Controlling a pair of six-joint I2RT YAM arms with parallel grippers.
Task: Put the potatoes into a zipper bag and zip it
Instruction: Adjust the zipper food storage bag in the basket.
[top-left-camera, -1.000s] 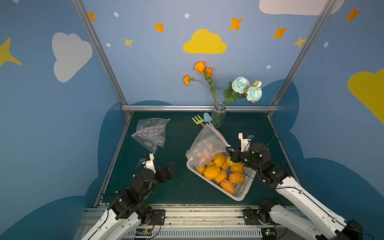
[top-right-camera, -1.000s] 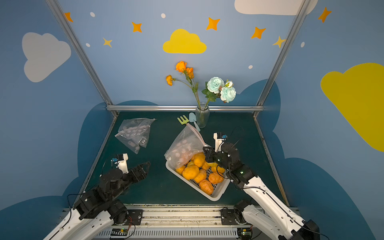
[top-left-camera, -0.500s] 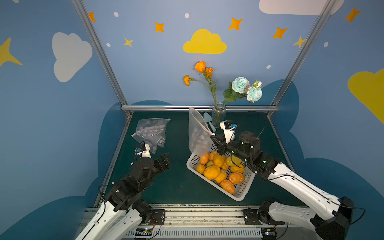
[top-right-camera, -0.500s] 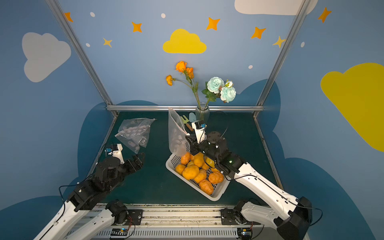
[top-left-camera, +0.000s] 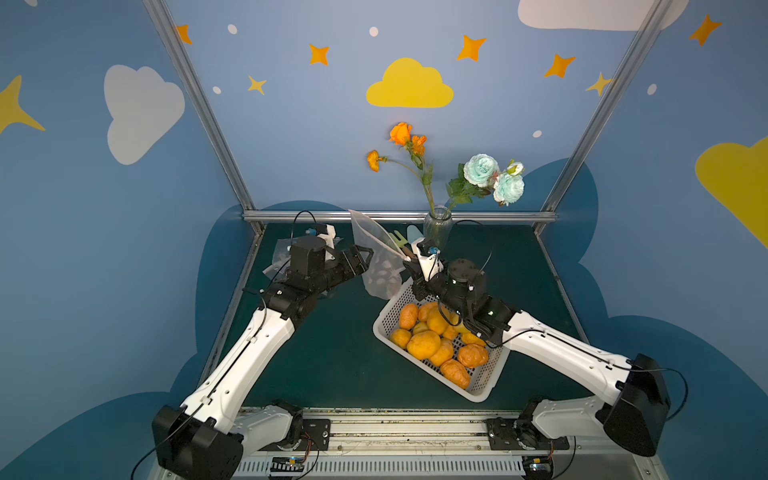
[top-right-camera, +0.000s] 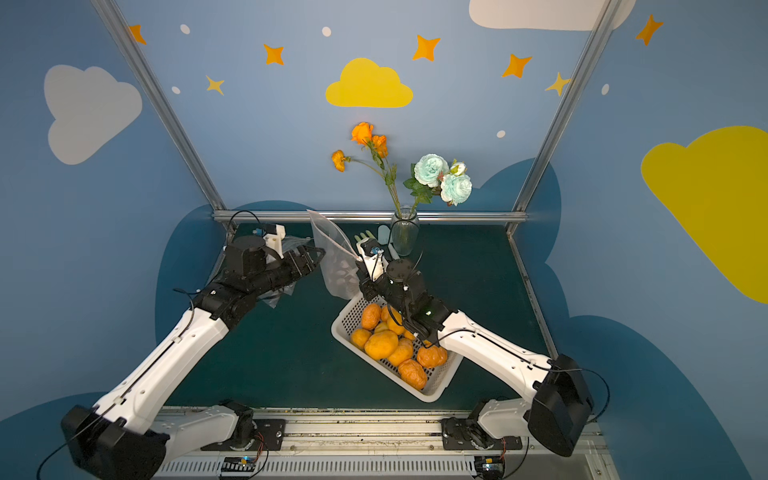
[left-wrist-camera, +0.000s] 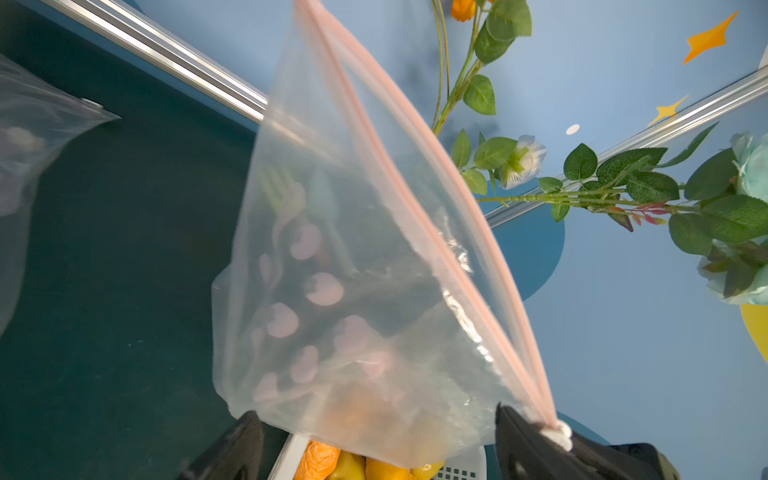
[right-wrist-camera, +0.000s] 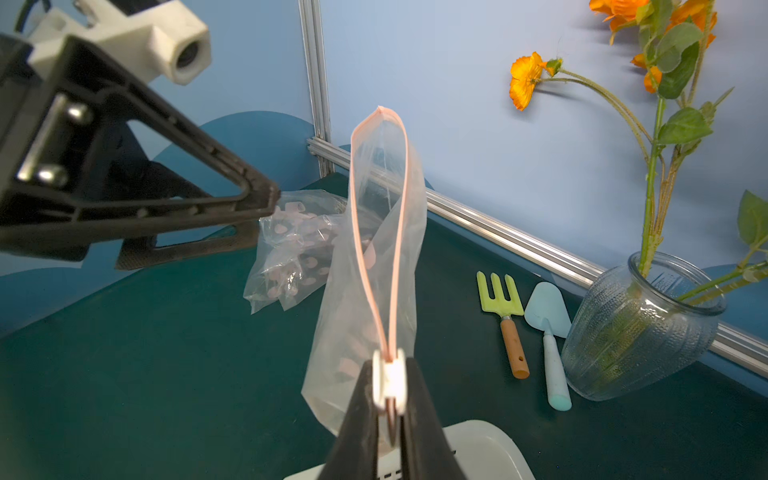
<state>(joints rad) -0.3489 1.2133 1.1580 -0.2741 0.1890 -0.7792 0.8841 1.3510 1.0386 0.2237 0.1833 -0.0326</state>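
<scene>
**Bag presented between two arms.** The right gripper (right-wrist-camera: 388, 399) is clamped on the white slider (right-wrist-camera: 388, 376) at one end of the zipper bag (right-wrist-camera: 365, 316). The bag is held up with its pink-edged mouth slightly parted. The left gripper (right-wrist-camera: 262, 220) is shown with jaws apart, just beside the bag. The potatoes (top-left-camera: 424, 345) are heaped in the white basket (top-left-camera: 482, 388) beneath the right gripper's wrist. A second bag (right-wrist-camera: 291, 249) is seen on the tabletop (right-wrist-camera: 166, 374) beyond the left gripper's tips.
</scene>
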